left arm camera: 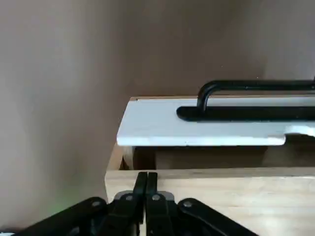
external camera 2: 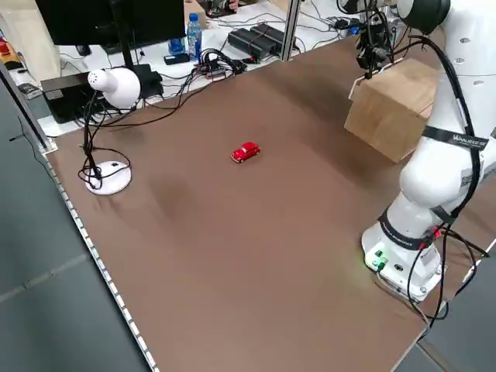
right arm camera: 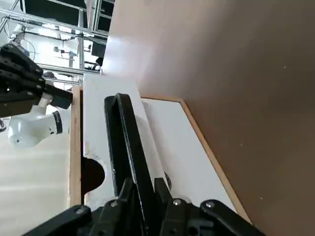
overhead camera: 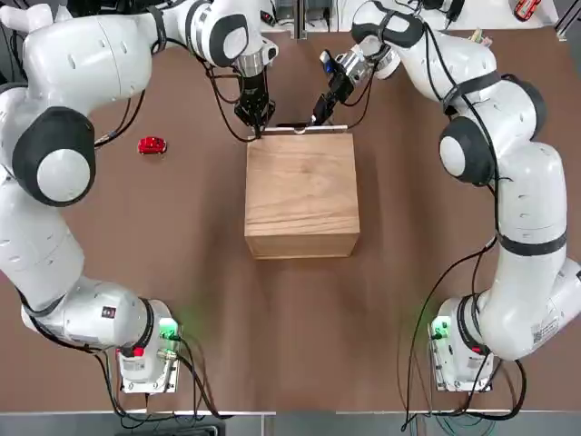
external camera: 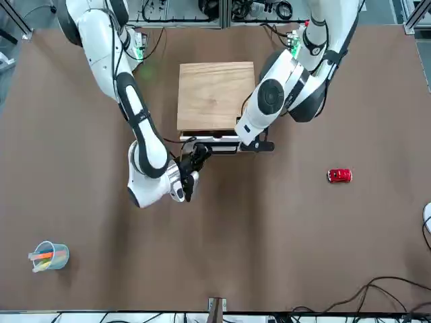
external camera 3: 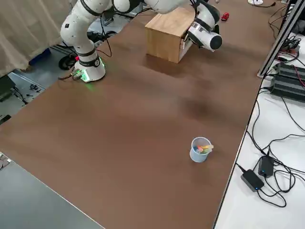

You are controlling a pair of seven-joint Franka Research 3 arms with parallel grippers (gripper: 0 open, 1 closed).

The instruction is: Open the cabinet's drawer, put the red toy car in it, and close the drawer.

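Writing: "FRANKA" lettering showed on an arm link in the left side view
Table (overhead camera: 300,309): brown, with cables beyond its edges and a lamp on it
Cabinet (overhead camera: 301,194): mid-table
Drawer (external camera: 217,144): slightly out on the far side
Right gripper (right arm camera: 145,196): clamped on the drawer's black handle (right arm camera: 129,147)
Left gripper (left arm camera: 145,189): fingers together, holding nothing, at the cabinet's far left corner
Red toy car (overhead camera: 152,145): on the table, well left of the cabinet
Cup (external camera: 49,256): seen only in front and right side views
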